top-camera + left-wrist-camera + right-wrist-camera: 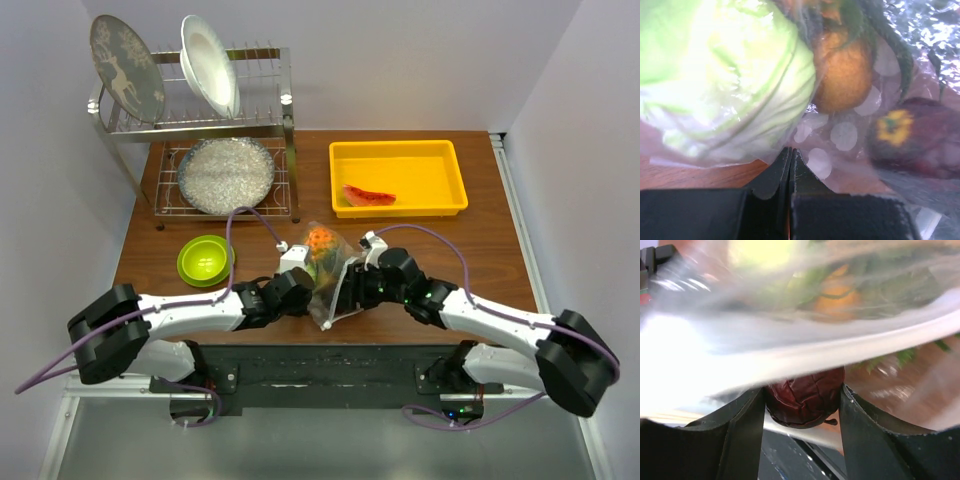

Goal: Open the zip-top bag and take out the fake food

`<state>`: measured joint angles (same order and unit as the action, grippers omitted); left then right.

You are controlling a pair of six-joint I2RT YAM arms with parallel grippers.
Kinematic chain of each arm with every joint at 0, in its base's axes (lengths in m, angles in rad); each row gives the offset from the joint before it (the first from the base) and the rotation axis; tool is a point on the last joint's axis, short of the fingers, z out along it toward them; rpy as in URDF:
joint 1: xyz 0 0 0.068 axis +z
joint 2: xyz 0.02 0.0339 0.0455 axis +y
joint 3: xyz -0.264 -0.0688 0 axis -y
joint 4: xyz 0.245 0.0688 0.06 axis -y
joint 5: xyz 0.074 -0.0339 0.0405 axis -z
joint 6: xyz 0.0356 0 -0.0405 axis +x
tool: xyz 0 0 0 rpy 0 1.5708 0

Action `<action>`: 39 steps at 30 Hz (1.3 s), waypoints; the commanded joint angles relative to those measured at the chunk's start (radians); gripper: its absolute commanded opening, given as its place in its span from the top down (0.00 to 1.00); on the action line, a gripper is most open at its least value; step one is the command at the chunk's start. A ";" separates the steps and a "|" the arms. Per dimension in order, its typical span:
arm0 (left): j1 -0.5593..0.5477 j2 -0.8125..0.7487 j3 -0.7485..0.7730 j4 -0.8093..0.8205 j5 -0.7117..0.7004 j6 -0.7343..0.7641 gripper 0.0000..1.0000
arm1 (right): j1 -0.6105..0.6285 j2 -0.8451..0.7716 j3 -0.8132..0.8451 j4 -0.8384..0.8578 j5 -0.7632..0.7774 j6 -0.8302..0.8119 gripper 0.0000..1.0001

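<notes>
The zip-top bag point(331, 283) stands between my two grippers at the near table edge, with the orange pineapple point(320, 239) showing at its top. My left gripper point(304, 290) is shut, its tips point(791, 150) pinching the dotted plastic point(844, 136). Through the plastic I see a green round fruit point(725, 75), the pineapple point(842, 75) and a dark purple fruit point(920, 135). My right gripper point(346, 288) is shut point(802, 388) on a dark red ball point(805, 401) just under the bag's white zip strip point(840, 347). A red watermelon slice point(369, 196) lies in the yellow tray point(455, 185).
A lime-green bowl point(205, 258) sits left of the bag. A metal dish rack point(200, 120) with plates stands at the back left. The yellow tray is at the back right. White walls close in both sides.
</notes>
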<state>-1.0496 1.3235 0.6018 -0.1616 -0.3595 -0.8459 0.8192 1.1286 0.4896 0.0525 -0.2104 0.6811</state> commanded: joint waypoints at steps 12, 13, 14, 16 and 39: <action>0.002 -0.053 0.003 -0.004 -0.052 -0.018 1.00 | 0.003 -0.340 0.119 -0.551 0.281 0.051 0.78; 0.002 -0.058 0.003 -0.004 -0.047 -0.015 1.00 | 0.005 -0.361 0.130 -0.616 0.295 0.054 0.78; 0.000 -0.064 0.003 -0.004 -0.044 -0.015 1.00 | 0.005 -0.386 0.156 -0.653 0.337 0.060 0.78; 0.002 -0.079 0.001 -0.001 -0.029 -0.005 1.00 | 0.005 -0.446 0.185 -0.759 0.391 0.078 0.78; 0.002 -0.172 0.056 0.013 0.082 0.136 1.00 | -0.557 0.473 0.918 -0.490 0.509 -0.186 0.68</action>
<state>-1.0492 1.1717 0.6037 -0.1753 -0.2886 -0.7624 0.3172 1.4826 1.2900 -0.5243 0.2512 0.5358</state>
